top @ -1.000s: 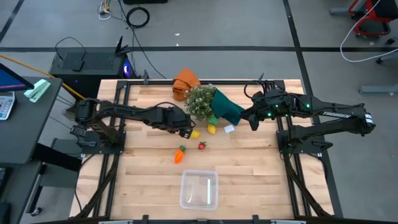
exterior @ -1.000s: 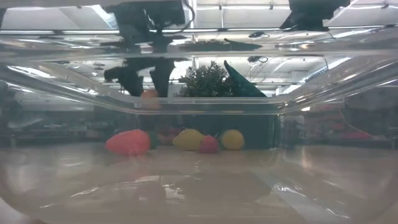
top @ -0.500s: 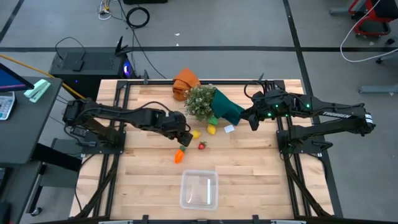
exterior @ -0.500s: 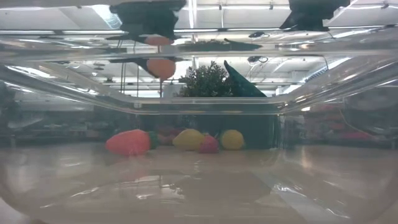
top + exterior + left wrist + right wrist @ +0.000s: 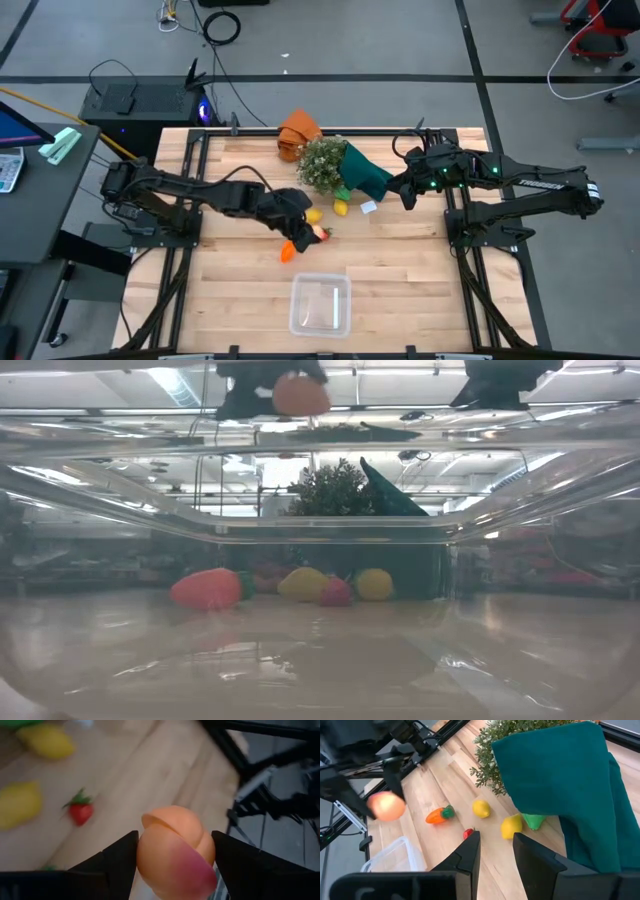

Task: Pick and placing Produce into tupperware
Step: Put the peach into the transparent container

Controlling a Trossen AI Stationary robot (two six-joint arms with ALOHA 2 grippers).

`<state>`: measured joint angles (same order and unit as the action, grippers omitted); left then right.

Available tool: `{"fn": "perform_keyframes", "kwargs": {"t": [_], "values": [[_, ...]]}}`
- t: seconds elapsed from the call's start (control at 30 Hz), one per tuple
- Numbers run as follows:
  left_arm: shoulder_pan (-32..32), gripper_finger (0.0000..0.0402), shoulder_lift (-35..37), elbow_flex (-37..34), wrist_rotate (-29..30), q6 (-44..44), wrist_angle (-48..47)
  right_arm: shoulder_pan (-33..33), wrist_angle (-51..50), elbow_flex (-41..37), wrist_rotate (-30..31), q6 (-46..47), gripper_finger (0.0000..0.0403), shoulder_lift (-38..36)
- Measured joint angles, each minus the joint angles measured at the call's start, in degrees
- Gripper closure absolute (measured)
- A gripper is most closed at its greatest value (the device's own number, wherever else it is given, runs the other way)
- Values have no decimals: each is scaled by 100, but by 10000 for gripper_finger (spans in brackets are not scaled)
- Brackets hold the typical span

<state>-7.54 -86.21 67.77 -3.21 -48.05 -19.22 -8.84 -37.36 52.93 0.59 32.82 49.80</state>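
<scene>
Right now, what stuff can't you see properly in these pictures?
- Tupperware: the low view looks through its clear wall, so the room behind is smeared.
- Left end effector: shut on the peach; in the high view the arm covers most of the peach.
- Carrot: in the high view the left arm hides part of it.
- Right end effector: the low view cuts it off at the top edge.
</scene>
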Motion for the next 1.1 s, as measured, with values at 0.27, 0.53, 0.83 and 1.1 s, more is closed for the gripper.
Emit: {"fn": "perform_keyframes", "kwargs": {"t": [0.27, 0.53, 0.83, 1.1], "values": [[-289, 152, -3, -2, -5, 1299, 494, 0, 0, 0, -2, 2, 318, 0], [-696, 156, -3, -2, 141, 1920, 1432, 0, -64, 0, -84, 57, 318, 0], [-1170, 159, -3, -2, 579, 1841, 1471, 2, -79, 0, -338, 76, 318, 0], [-1722, 163, -146, -2, 874, 1449, 1601, 6, -81, 0, -532, 193, 318, 0]]}}
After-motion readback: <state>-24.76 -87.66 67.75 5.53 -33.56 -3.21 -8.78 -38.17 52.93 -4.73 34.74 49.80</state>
